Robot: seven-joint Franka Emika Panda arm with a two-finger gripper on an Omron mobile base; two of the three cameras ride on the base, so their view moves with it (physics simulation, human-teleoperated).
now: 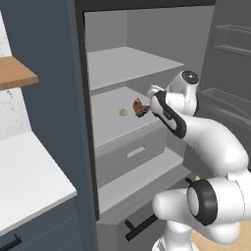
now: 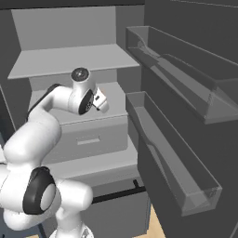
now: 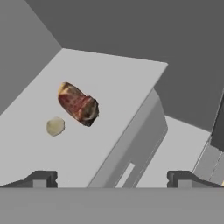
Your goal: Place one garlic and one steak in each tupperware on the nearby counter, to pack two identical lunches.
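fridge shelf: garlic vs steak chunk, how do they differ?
Colour: the garlic is pale cream-beige; the steak is reddish-brown with dark edges.
Size: the garlic is clearly smaller than the steak.
Shape: the garlic is a rounded knob; the steak is a lumpy, elongated chunk.
Shared: both lie apart but close together on the same grey shelf, untouched, with the open gripper short of them.

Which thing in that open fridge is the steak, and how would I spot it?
Look at the open grey fridge's middle shelf, above the drawer. Two small things lie there; the lumpy reddish-brown meat chunk is the steak. Its neighbour, a pale cream garlic bulb, is smaller and rounder.
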